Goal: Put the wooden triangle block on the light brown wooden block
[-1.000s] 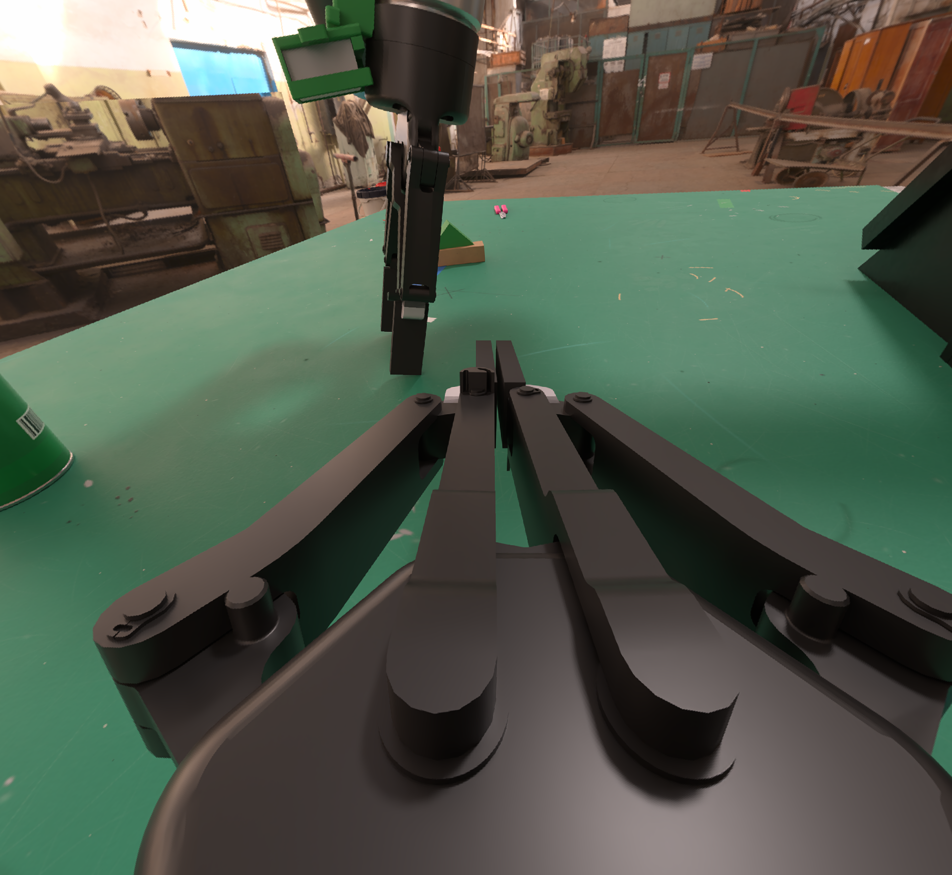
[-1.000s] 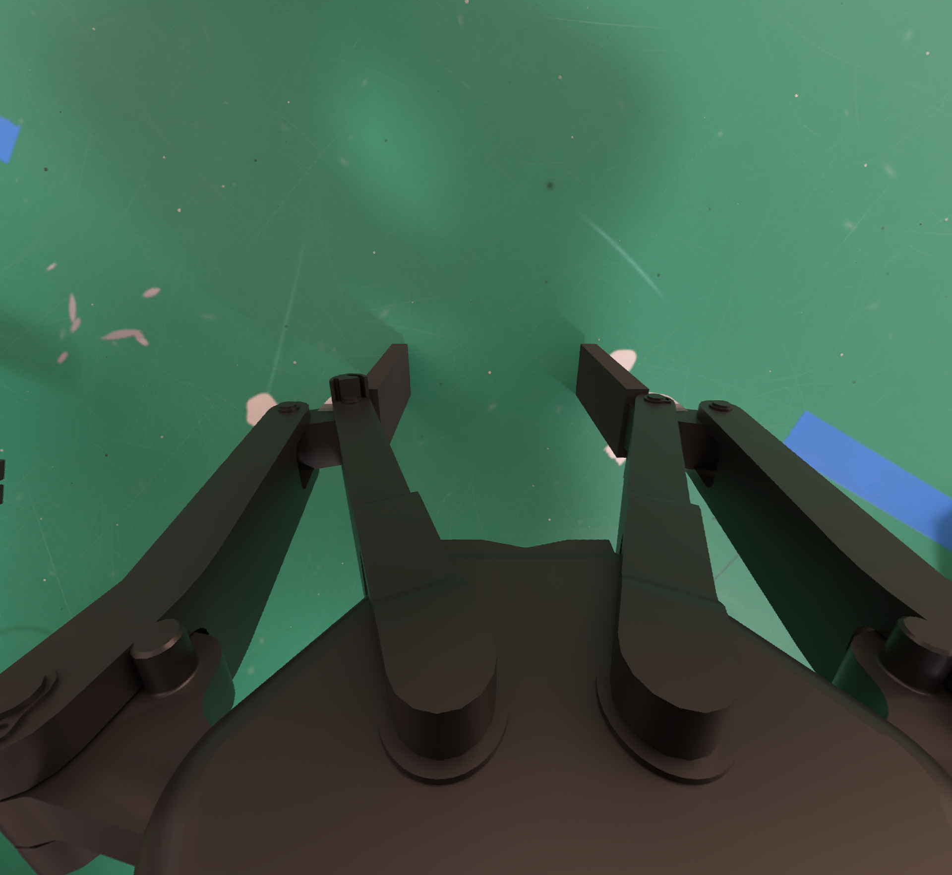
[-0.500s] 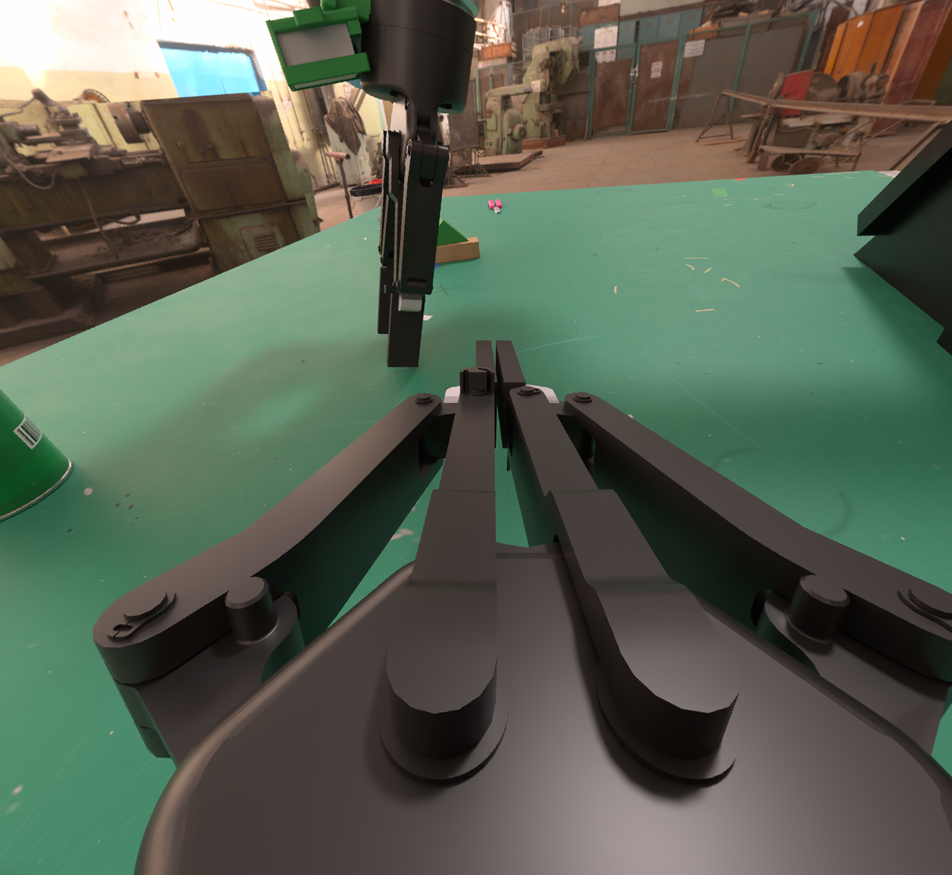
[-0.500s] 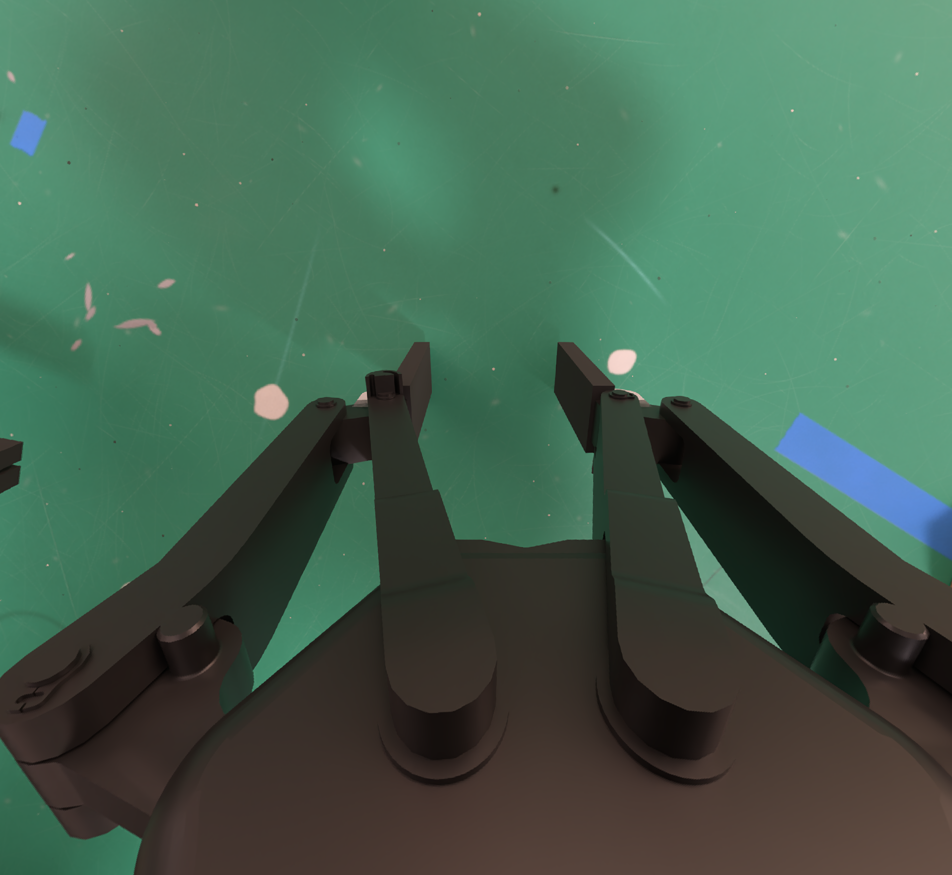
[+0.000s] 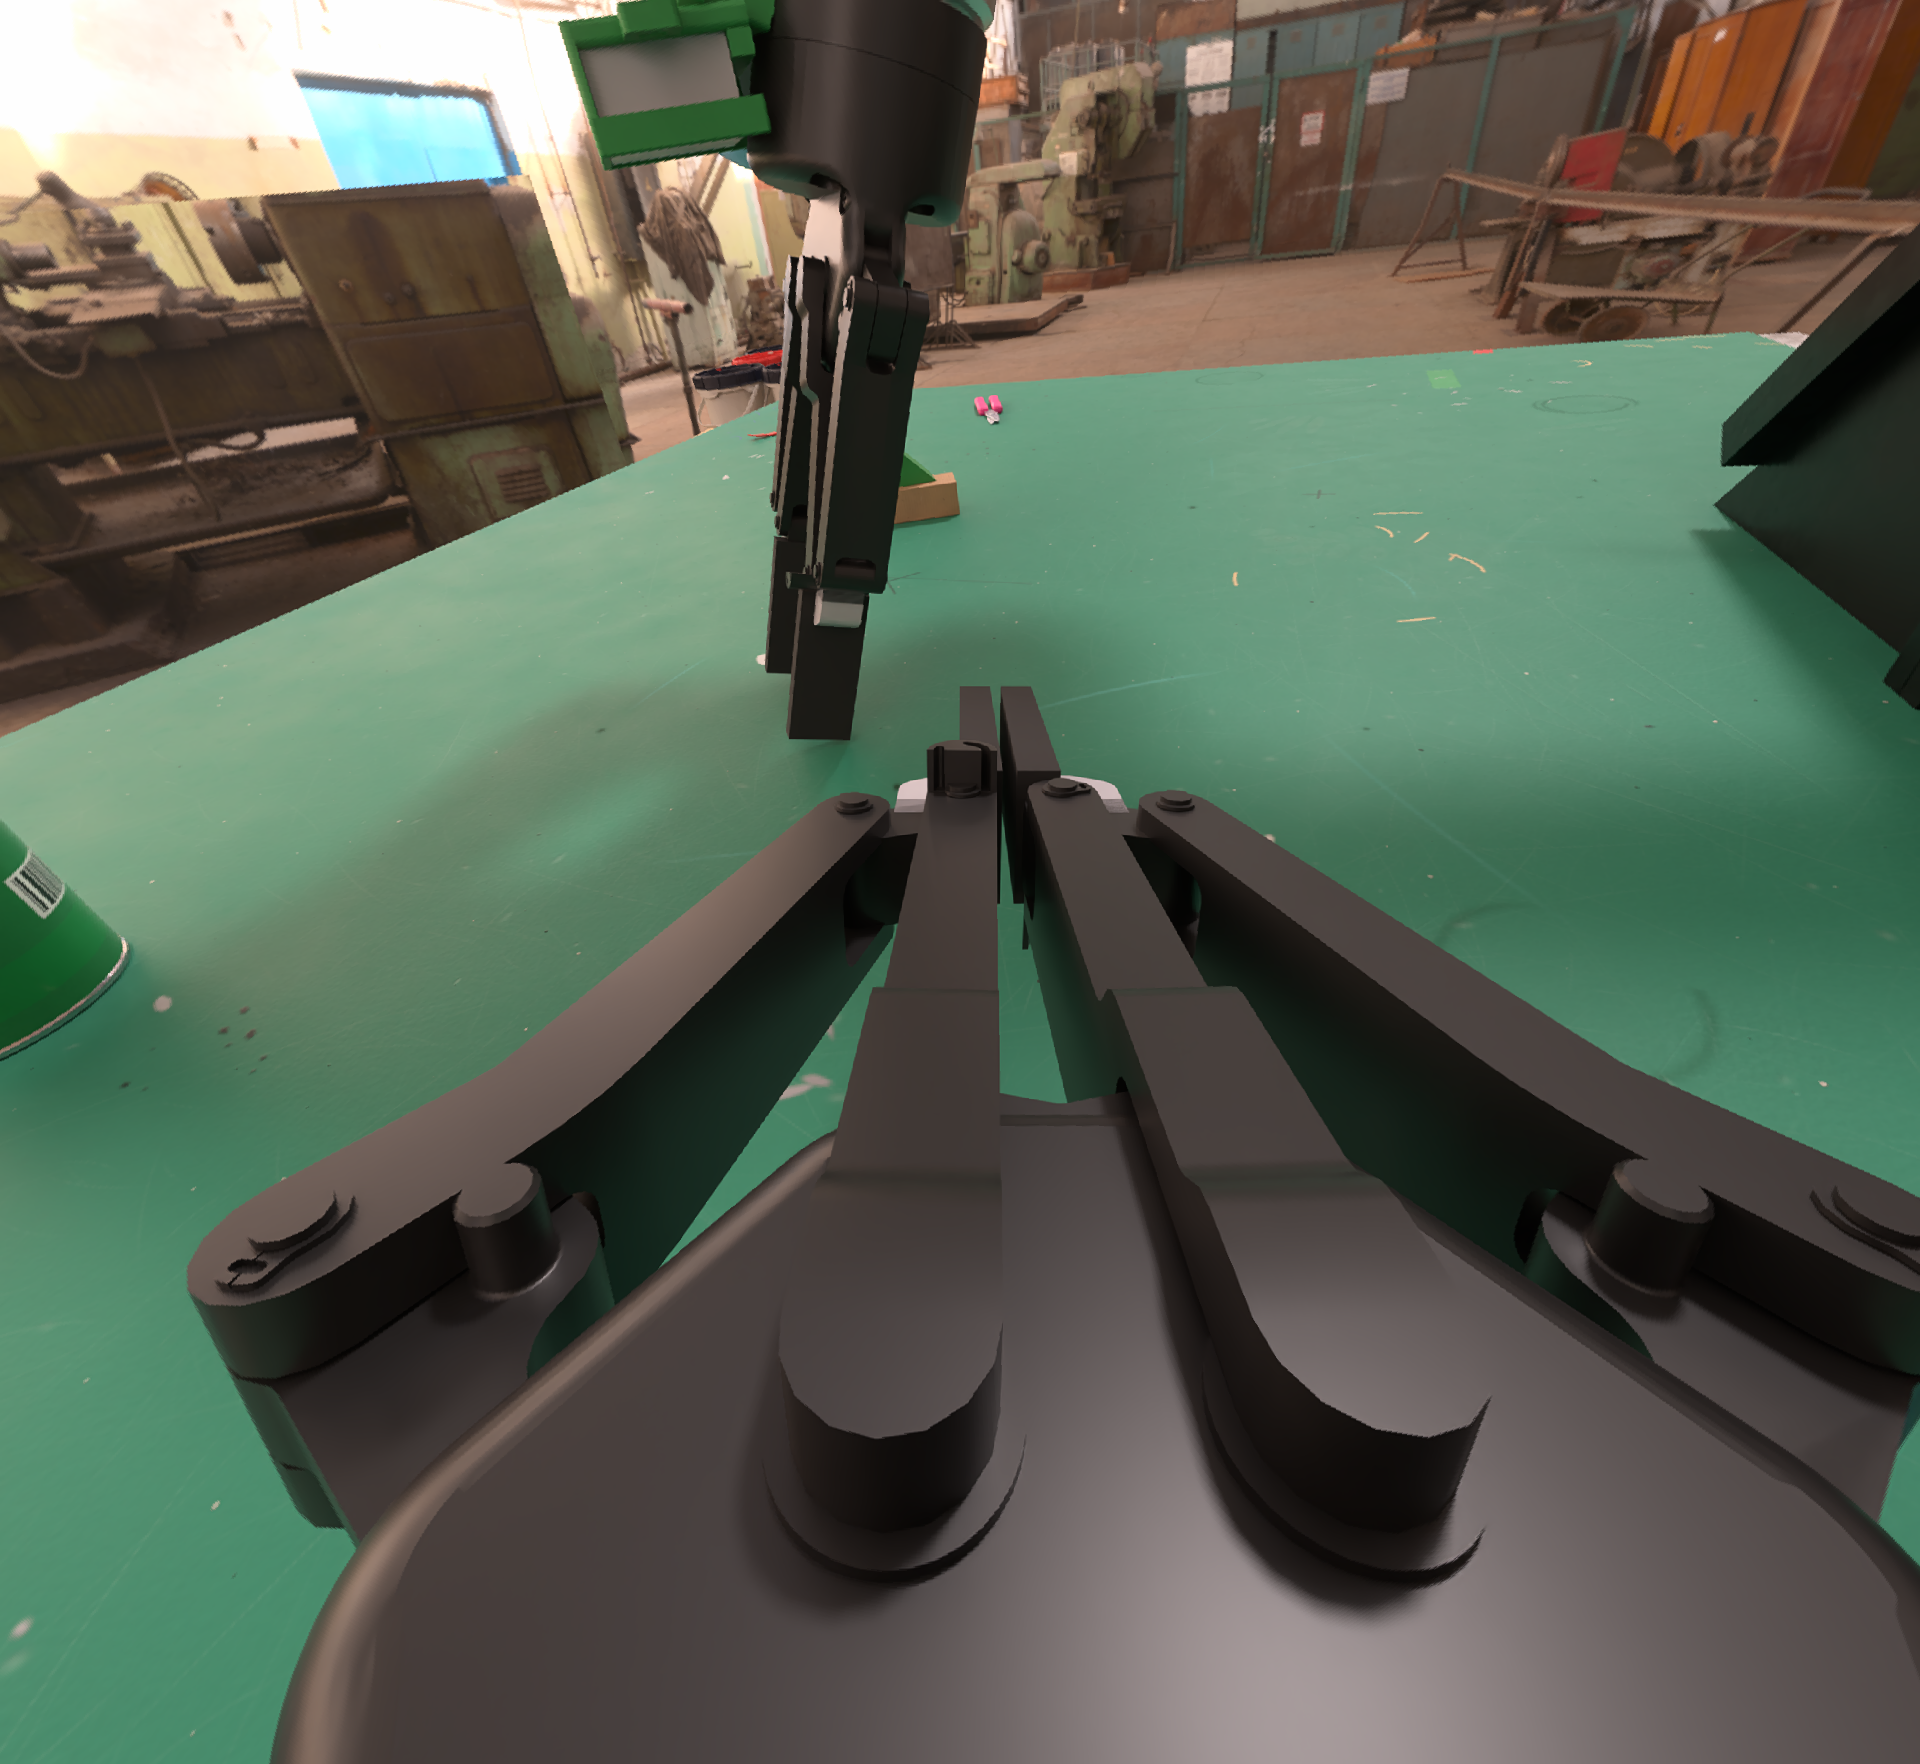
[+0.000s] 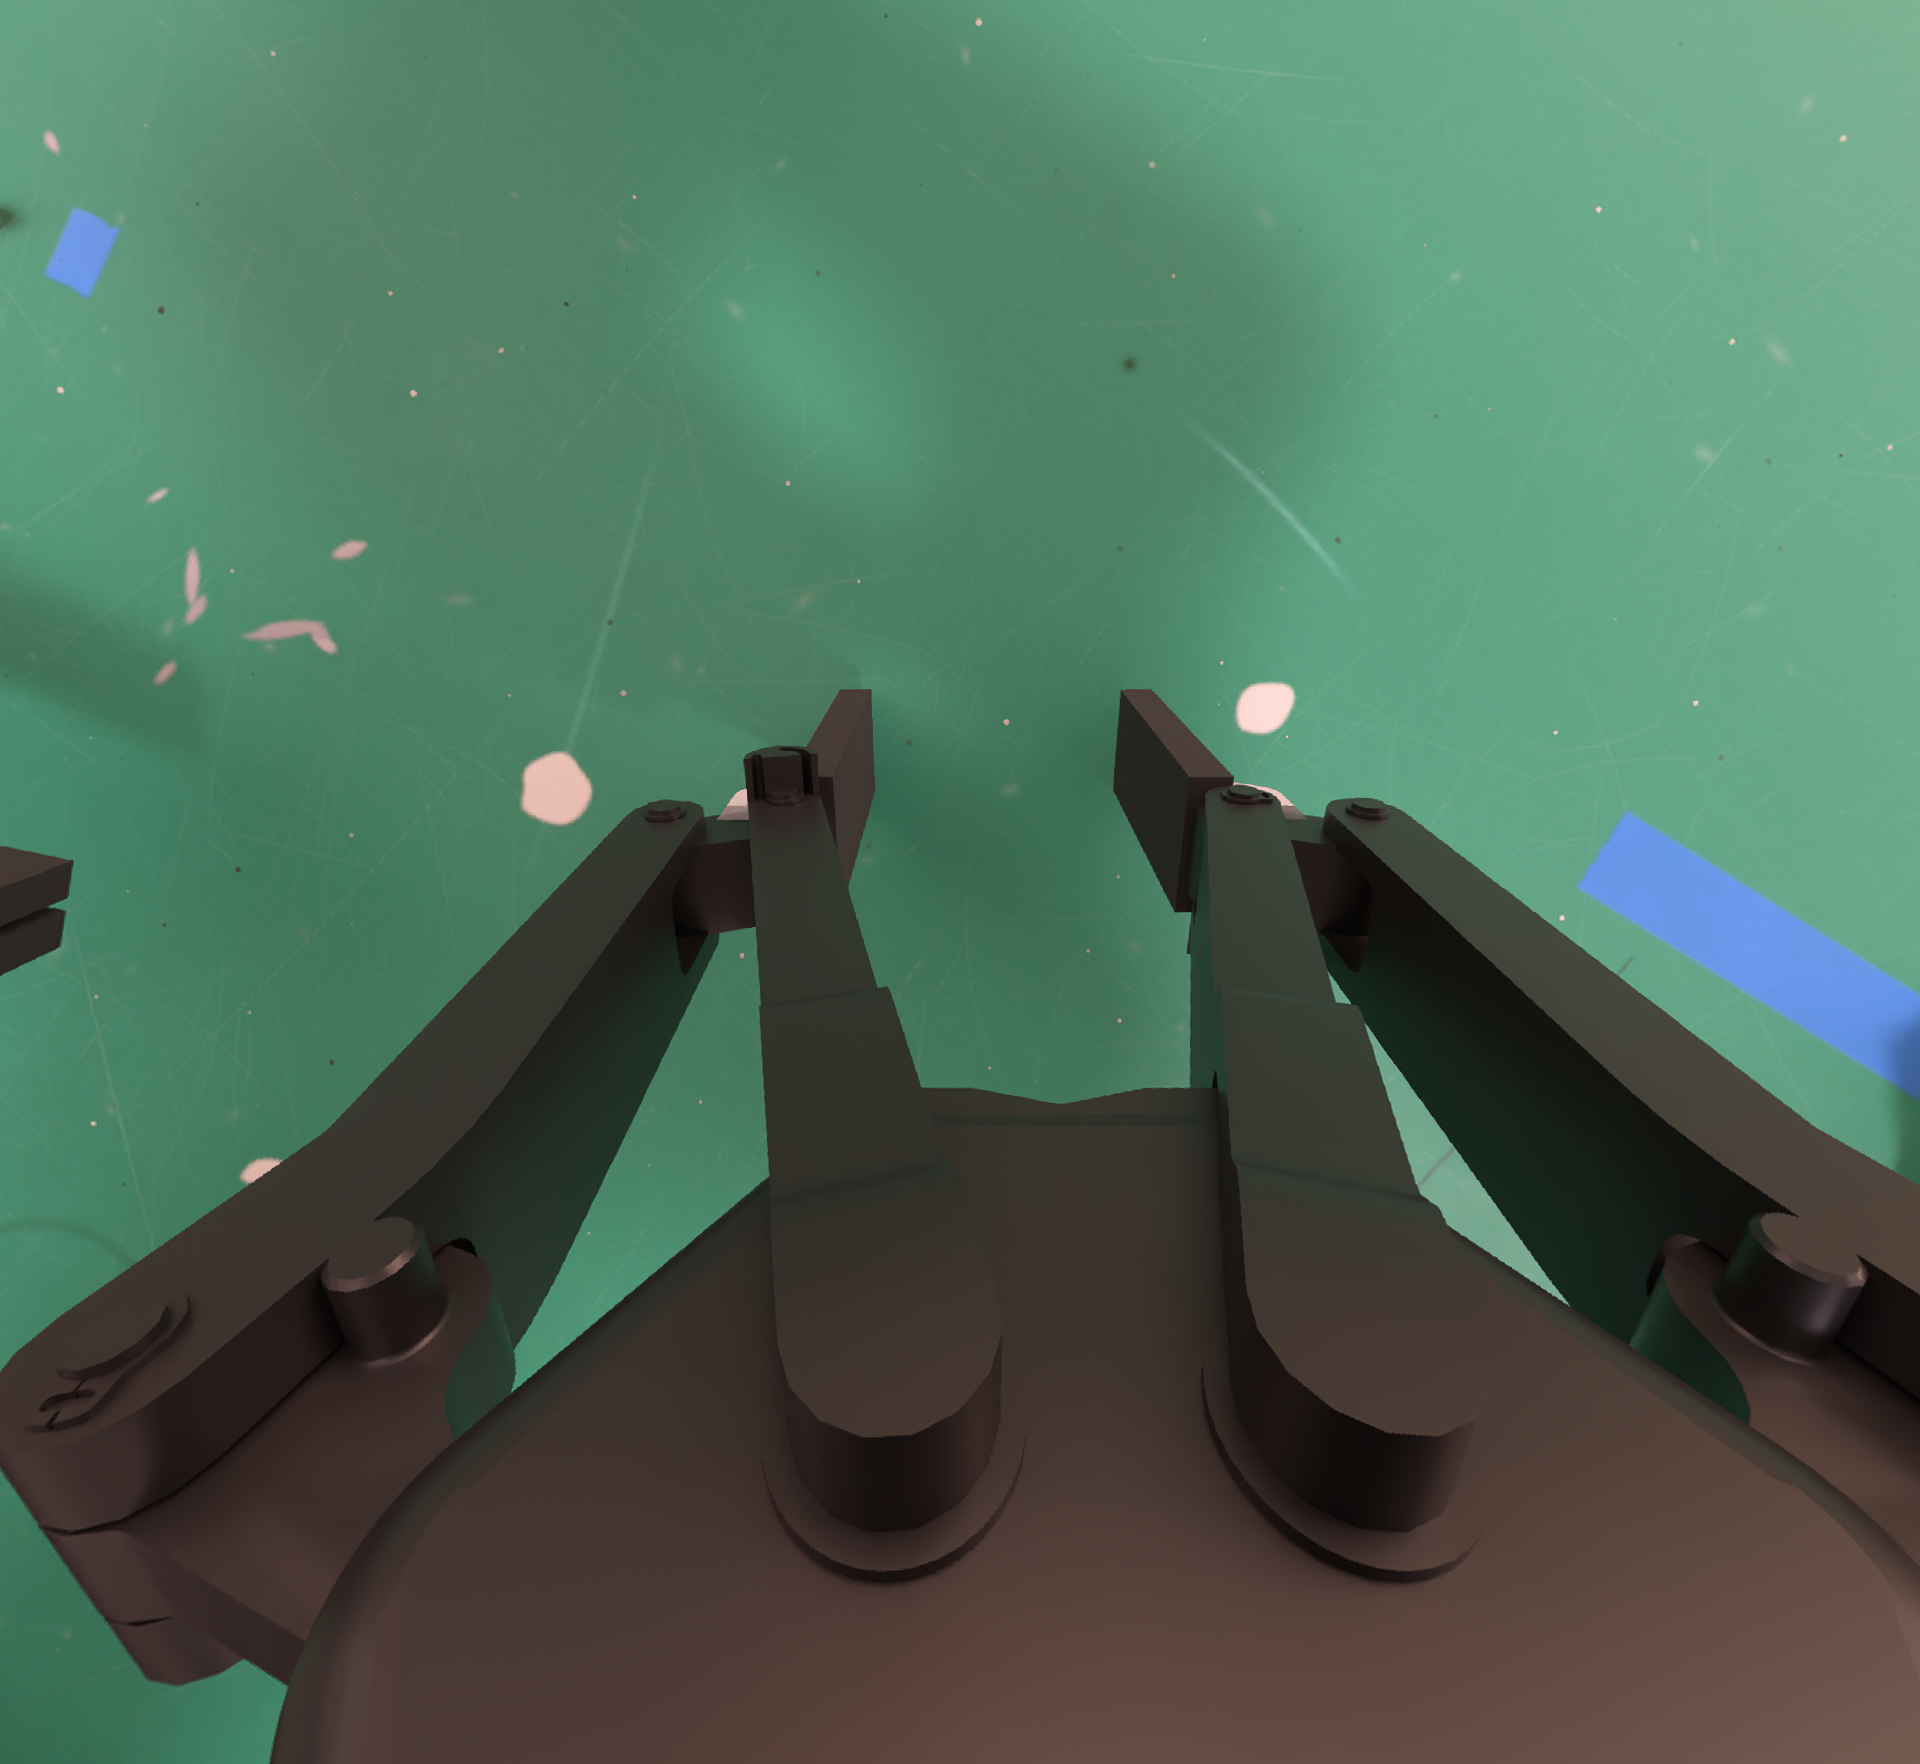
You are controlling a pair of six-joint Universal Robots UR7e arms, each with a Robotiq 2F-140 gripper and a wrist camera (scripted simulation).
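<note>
The left gripper [image 5: 1000,712] lies low over the green table [image 5: 1351,779] with its fingers pressed together on nothing, while the right gripper [image 6: 992,748] points straight down at bare tabletop, its fingers spread and empty. Beyond it toward the table's far edge sits the light brown wooden block [image 5: 928,499], with the green triangle block [image 5: 916,472] resting on top, both partly hidden behind the right gripper's fingers. A green can [image 5: 47,956] stands at the left edge and a black box [image 5: 1829,509] at the right edge.
</note>
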